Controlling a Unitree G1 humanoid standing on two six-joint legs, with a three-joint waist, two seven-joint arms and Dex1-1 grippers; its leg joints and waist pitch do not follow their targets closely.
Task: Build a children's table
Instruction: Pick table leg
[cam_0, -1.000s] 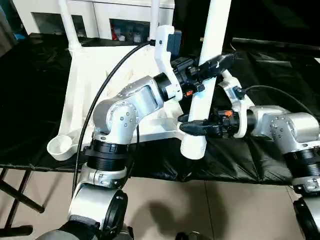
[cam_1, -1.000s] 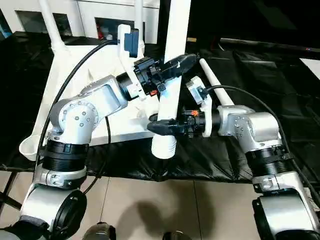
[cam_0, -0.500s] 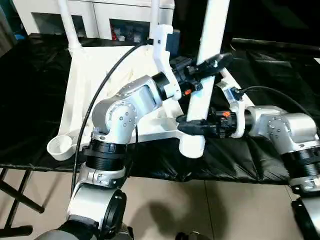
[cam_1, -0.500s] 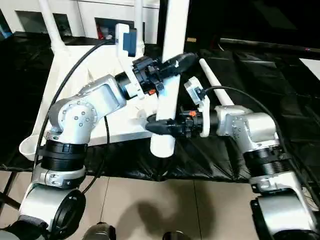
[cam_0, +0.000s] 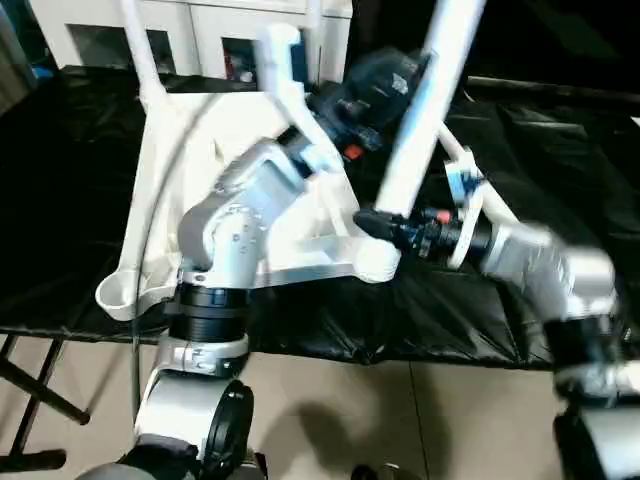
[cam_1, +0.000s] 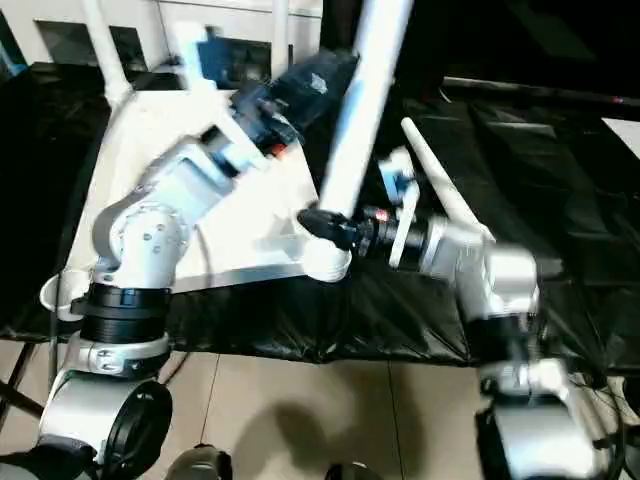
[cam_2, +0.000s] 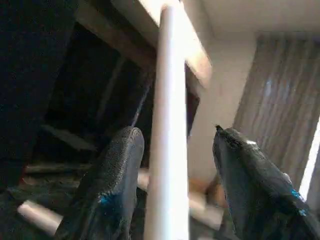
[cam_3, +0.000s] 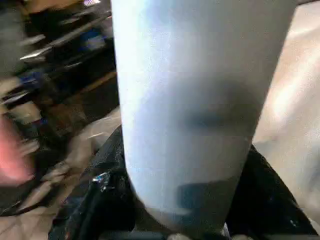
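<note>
- Black sheeting covers the work table, with a white cabinet at the back and pale floor tiles below the near edge.
- Low on the scene, the right gripper reaches in from the right and clasps a long white tube leg close to its thick lower end; in the right wrist view the leg sits between the two black fingers, which press against its sides.
- Higher up, the left gripper is at the same leg, partway up its length. In the left wrist view its fingers are spread, the leg running up between them, close to one finger and with a clear gap to the other.
- The leg tilts, its top leaning toward the right and leaving the frame at the top, and its bottom end is at the round socket on the near right corner of the tabletop; whether it is seated in the socket cannot be told.
- The tabletop lies upside down on the sheeting; its near left corner socket is open.
- Two more legs stand upright at its far corners.
- Another white leg lies on the sheeting to the right of the tabletop, behind the right forearm.
</note>
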